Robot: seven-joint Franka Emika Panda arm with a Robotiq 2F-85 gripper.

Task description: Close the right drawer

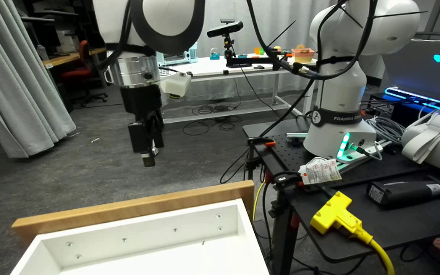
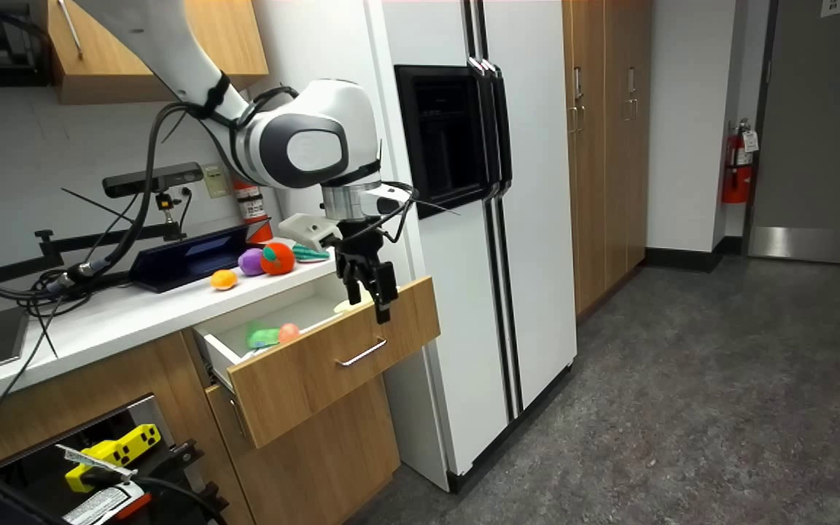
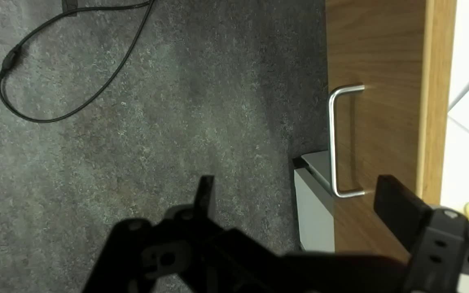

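The right drawer (image 2: 303,386) is pulled out from under the counter, with a light wood front and a silver bar handle (image 2: 362,353). Its wood front (image 1: 136,207) and white inner panel with small round fittings show in an exterior view. In the wrist view the drawer front (image 3: 389,122) and handle (image 3: 332,138) are at right. My gripper (image 2: 369,309) points down by the front board; it also shows in an exterior view (image 1: 152,156). In the wrist view the gripper (image 3: 296,179) is open and empty. One finger overlaps the wood front, the other is over the floor.
Green and pinkish items (image 2: 274,335) lie inside the drawer. Toy vegetables (image 2: 278,258) and a dark tablet-like device (image 2: 190,257) are on the counter. A white refrigerator (image 2: 464,292) stands beside the drawer. A black cart (image 1: 357,217) with a yellow power splitter (image 1: 334,214) is nearby.
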